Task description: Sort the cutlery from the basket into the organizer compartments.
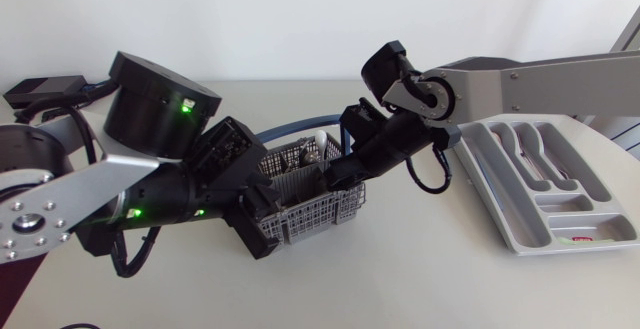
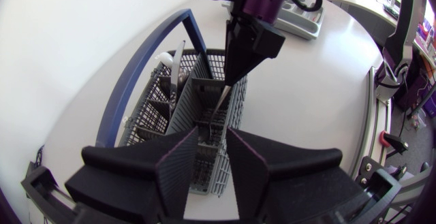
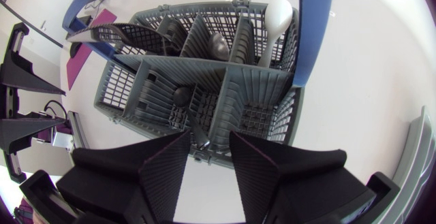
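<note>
Two arms meet at the basket: your left arm (image 1: 60, 199) comes to its end and your right arm (image 1: 540, 74) reaches down into it from above. The grey organizer (image 1: 490, 194) lies well apart from both grippers, with cutlery (image 1: 530, 159) in its long compartments. The grey mesh basket (image 1: 320, 212) sits directly under the right gripper (image 3: 210, 137); its near end lies under the left gripper (image 2: 212, 139), whose state you cannot tell. The right gripper's fingers stand apart, with a dark spoon (image 3: 182, 96) handle between them, unclamped. A white spoon (image 3: 278, 13) stands in the farthest compartment ahead, beside the blue handle (image 3: 315, 26).
</note>
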You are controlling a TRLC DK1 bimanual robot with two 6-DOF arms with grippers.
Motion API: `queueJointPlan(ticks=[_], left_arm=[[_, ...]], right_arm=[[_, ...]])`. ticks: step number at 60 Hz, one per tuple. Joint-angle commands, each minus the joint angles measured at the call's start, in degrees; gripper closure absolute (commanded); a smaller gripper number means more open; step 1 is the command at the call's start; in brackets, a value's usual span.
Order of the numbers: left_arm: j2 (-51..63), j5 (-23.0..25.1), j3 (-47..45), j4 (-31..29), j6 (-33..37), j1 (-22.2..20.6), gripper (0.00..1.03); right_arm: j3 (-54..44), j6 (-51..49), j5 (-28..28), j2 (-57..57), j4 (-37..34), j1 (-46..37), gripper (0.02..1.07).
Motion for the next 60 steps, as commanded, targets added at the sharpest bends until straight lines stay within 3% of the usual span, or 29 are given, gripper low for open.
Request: queueJointPlan(ticks=[1,24,60], left_arm=[[1.0,0.4,-1.3,0.6,0.7,-0.3,0.72],[0.9,0.4,-1.6,0.7,0.5,-0.5,0.72],[0.8,0.4,-1.8,1.0,0.3,-0.8,0.72]], right_arm=[[1.6,0.9,-0.7,1.7,-1.9,-0.3,0.67],[4.9,0.0,-3.9,4.6,-6.5,-1.1,0.67],[5.8,0.0,-7.0,3.3,-8.1,-0.2,0.67]])
